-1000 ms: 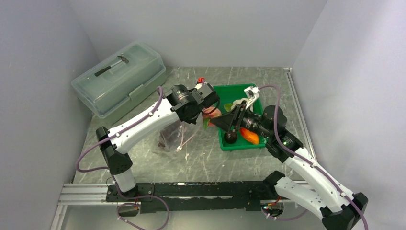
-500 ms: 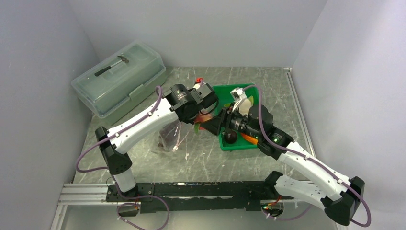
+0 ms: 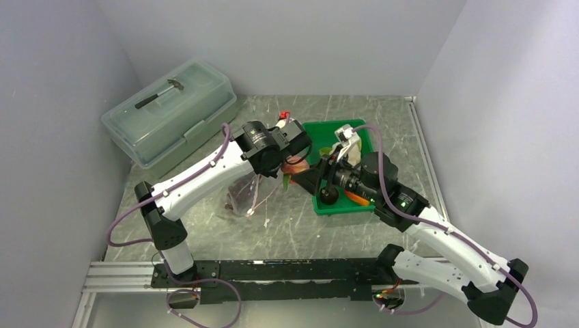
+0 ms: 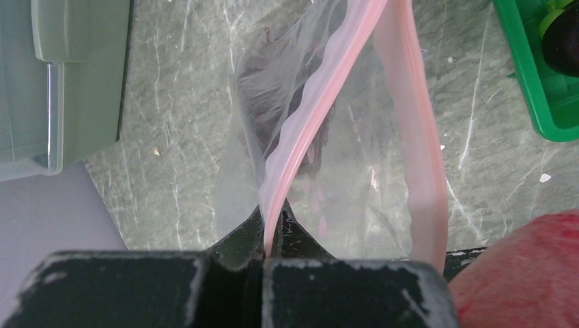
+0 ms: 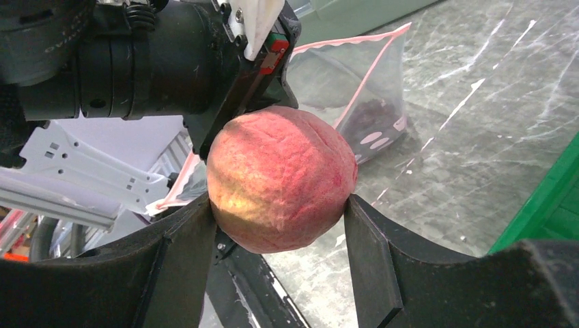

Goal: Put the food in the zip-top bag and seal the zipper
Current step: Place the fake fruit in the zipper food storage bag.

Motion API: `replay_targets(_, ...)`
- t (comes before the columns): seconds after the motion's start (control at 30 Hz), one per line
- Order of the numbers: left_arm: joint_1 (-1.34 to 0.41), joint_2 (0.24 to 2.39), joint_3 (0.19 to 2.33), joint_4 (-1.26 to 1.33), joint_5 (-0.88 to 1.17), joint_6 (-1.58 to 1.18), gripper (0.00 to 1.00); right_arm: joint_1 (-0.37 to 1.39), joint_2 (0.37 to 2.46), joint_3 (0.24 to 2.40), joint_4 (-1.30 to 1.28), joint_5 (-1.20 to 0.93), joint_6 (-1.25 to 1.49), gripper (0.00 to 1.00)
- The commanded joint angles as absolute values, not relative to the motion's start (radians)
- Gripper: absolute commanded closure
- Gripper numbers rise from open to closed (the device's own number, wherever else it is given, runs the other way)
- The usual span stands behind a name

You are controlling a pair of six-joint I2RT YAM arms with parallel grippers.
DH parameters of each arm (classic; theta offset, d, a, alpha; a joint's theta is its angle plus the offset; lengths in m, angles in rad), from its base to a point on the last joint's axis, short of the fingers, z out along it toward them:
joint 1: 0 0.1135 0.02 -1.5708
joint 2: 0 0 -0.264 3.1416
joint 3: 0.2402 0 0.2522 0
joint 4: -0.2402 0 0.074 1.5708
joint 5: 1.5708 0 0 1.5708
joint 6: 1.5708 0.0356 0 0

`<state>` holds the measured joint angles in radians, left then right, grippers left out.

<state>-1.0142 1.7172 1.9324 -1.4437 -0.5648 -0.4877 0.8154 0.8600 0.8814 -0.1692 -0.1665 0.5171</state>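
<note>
Left gripper (image 4: 272,219) jaws: pressed together on one lip of the zipper (image 4: 418,137), bag (image 5: 362,75) hanging from that pinch, mouth gaping. Right gripper (image 5: 280,212) jaws: apart, clamped on both flanks of the peach (image 5: 280,174), held off the table (image 5: 478,137) just beside the left gripper, at the bag mouth, between bag and tray (image 3: 341,207). Peach: round, pink-red blushing to yellow-orange on one side, matte, finely wrinkled skin. Bag: clear thin film, crinkled, glossy; zipper a pale pink band, two lips parted in a long loop. Grapes (image 4: 287,89): dark purple cluster, inside bag, low at its far end. Tray: green plastic, rectangular, raised rim; mangosteen (image 3: 330,196) and pepper (image 3: 355,197) inside. Table: grey-green, marbled with white veins. Box (image 3: 171,113): translucent, lidded, far left. Lettering on left arm's black housing: too blurred to read.
</note>
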Motion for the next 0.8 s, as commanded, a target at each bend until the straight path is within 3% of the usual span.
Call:
replay_targets(0.0, -1.022, 1.67, 1.958, -1.434, -0.576, -0.507, 1.0, 0.826, 0.832, 0.919, -0.196, -0.107, 0.478, 0.82)
replay_targets(0.27, -1.022, 1.705, 2.011, -1.497, -0.626, -0.516, 1.0, 0.832, 0.805, 0.917, -0.246, -0.029, 0.465, 0.82)
replay_targets(0.77, -1.032, 1.781, 2.106, -1.577, -0.673, -0.521, 1.0, 0.847, 0.803, 0.974, -0.243, -0.08, 0.451, 0.82)
